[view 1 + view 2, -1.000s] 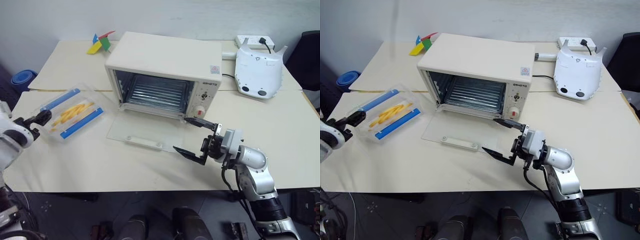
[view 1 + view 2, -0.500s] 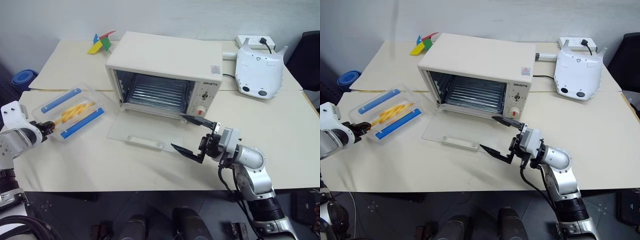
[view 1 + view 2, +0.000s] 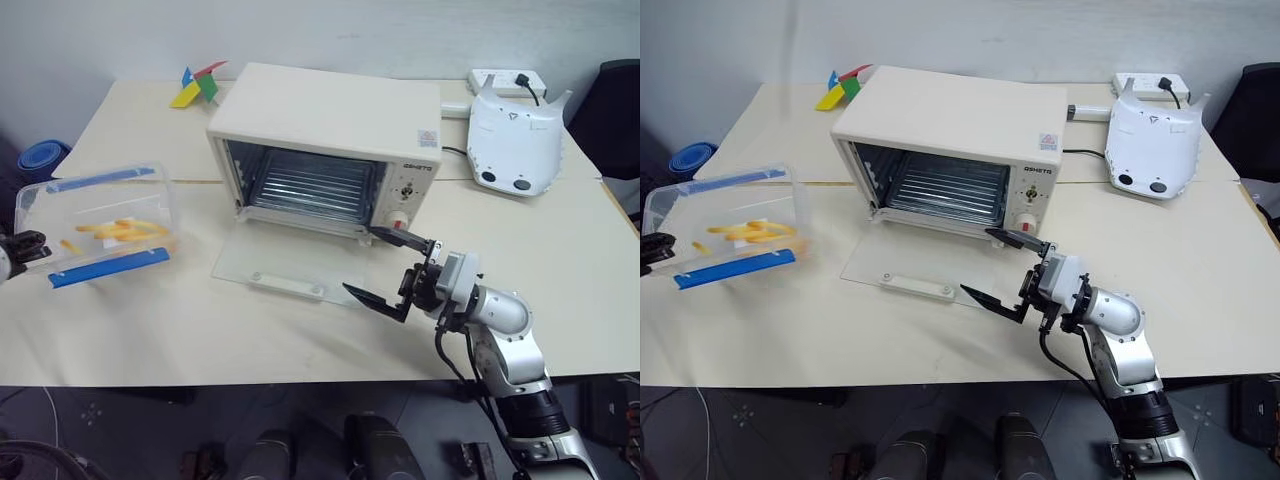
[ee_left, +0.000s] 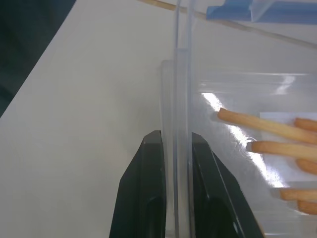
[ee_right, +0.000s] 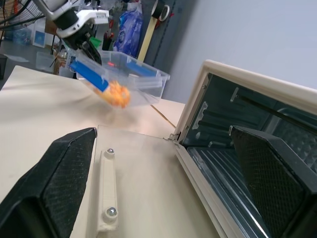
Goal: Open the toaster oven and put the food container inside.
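Observation:
The food container (image 3: 100,225), a clear box with blue clips and yellow strips, hangs tilted above the table's left end. My left gripper (image 3: 25,245) is shut on its near wall; in the left wrist view the black fingers (image 4: 148,188) pinch the clear wall (image 4: 181,99). The cream toaster oven (image 3: 330,120) stands mid-table with its glass door (image 3: 285,262) lying flat open and the wire rack (image 3: 315,190) showing. My right gripper (image 3: 385,268) hovers open by the door's right corner, nothing between its fingers; from its wrist view the container (image 5: 119,82) is seen raised.
A white rounded device (image 3: 515,140) and a power strip (image 3: 510,80) sit at the back right, with a cable running to the oven. Coloured paper pieces (image 3: 198,85) lie at the back left. A blue object (image 3: 30,160) is beyond the table's left edge.
My left gripper closed on the container's wall, then lifted it off the table and drew it left, tilting it. The right gripper stayed in place, open.

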### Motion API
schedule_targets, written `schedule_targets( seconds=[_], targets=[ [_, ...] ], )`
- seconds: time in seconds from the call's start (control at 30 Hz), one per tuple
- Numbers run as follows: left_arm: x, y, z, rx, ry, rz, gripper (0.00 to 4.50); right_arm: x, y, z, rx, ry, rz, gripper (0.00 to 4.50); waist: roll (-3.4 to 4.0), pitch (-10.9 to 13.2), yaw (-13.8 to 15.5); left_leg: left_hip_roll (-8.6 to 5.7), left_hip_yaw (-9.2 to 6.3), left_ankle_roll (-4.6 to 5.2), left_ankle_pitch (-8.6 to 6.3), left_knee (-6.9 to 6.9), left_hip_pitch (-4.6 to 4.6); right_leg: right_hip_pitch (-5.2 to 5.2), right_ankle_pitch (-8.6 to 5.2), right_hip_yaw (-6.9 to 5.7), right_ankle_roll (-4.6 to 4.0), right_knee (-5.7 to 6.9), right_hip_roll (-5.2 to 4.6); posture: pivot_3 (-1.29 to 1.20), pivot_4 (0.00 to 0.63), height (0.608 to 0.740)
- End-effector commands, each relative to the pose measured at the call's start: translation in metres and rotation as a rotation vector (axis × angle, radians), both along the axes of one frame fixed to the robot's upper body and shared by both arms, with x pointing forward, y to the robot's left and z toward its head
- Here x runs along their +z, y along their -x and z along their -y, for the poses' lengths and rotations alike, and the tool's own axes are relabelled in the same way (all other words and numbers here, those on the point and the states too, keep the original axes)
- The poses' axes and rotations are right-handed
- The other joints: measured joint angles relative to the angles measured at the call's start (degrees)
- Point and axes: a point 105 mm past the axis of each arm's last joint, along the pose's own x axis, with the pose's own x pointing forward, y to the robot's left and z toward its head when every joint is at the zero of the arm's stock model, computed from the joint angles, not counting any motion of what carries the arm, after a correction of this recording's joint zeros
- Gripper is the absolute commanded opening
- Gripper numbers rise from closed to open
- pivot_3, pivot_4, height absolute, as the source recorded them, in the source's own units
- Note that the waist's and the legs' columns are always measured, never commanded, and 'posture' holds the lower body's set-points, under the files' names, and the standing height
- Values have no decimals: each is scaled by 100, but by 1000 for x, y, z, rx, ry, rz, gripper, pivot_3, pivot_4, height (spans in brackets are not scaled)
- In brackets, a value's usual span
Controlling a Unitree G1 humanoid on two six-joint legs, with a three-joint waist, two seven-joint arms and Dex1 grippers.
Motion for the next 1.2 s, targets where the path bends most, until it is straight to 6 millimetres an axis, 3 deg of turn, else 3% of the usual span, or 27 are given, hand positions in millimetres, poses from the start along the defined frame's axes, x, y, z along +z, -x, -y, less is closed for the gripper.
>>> schedule_targets(
  seconds=[0.03, 0.17, 0.37, 0.47, 0.57, 0.77, 0.83, 0.9, 0.97, 1.03, 1.1, 1.2],
  targets=[
    [24, -1, 39, -224, -21, 8, 177, 7, 2, 13, -34, -2, 24, 4500, 0, 0, 44, 0, -1, 0, 0, 1, 0, 0, 0, -1, 0, 0, 0, 0, 150, 740],
    [19, -14, 95, -449, -59, -33, 177, 4, 2, 20, -63, 15, 14, 4500, 0, 0, 125, -4, -6, 3, 0, 6, -1, 8, 0, -1, 0, -1, -4, 0, 150, 740],
    [3, -50, 164, -594, -52, -25, 177, 4, 7, 21, -92, 15, 9, 4500, 0, 0, 88, -4, -4, 3, 2, 11, -4, 5, 0, -3, 1, 6, -1, 0, 150, 740],
    [-6, -60, 189, -639, -26, -22, 177, 3, 10, 21, -117, 9, 9, 4500, 0, 0, -4, -2, 10, 3, 1, 5, -5, -8, 0, 6, 1, 12, 2, 0, 150, 740],
    [-7, -71, 200, -634, -32, -1, 177, 4, 13, 22, -144, 0, 8, 4500, 0, 0, -34, 0, 8, 1, 2, 9, -7, -11, 0, 3, 1, 12, 2, 0, 150, 740],
    [8, -81, 222, -685, 78, 103, 2084, 6, 16, 27, -206, -9, 1, 4500, 0, 0, -29, -2, 8, -3, 5, 16, -5, -8, 0, 4, 1, 16, 2, 0, 150, 740],
    [19, -76, 226, -733, 147, 160, 2709, 9, 18, 29, -218, -15, -14, 4500, 0, 0, -26, -2, 6, -3, 5, 15, -6, -9, 0, 3, 1, 14, 1, 0, 150, 740],
    [26, -71, 224, -764, 175, 188, 2709, 12, 20, 30, -225, -31, -40, 4500, 0, 0, -44, -1, 6, -3, 4, 14, -9, -11, 0, 2, 1, 13, 2, 0, 150, 740],
    [33, -59, 211, -830, 144, 239, 2709, 15, 27, 27, -187, -30, -101, 4500, 1, 1, -64, 0, 7, -3, 5, 13, -8, -13, 0, 3, 1, 13, 3, 0, 150, 740],
    [33, -44, 183, -925, -2, 312, 2749, 4, 36, 19, -145, 52, -220, 4093, 7, 1, -110, 3, 10, -7, 5, 4, -6, -18, 0, 6, 1, 14, 5, 0, 150, 740],
    [29, -30, 169, -1046, -114, 377, 2749, -7, 43, 12, -117, 132, -297, 3548, 15, 0, -105, 3, 3, -13, 2, -14, 8, -20, -4, 17, -6, 11, 11, 0, 150, 740],
    [-2, -11, 156, -1228, -202, 346, 2118, -17, 44, 1, -106, 186, -357, 2480, 16, 1, -3, 4, -15, -15, 3, 0, 6, -3, -6, 4, -10, -6, 8, 0, 150, 740]
  ],
)
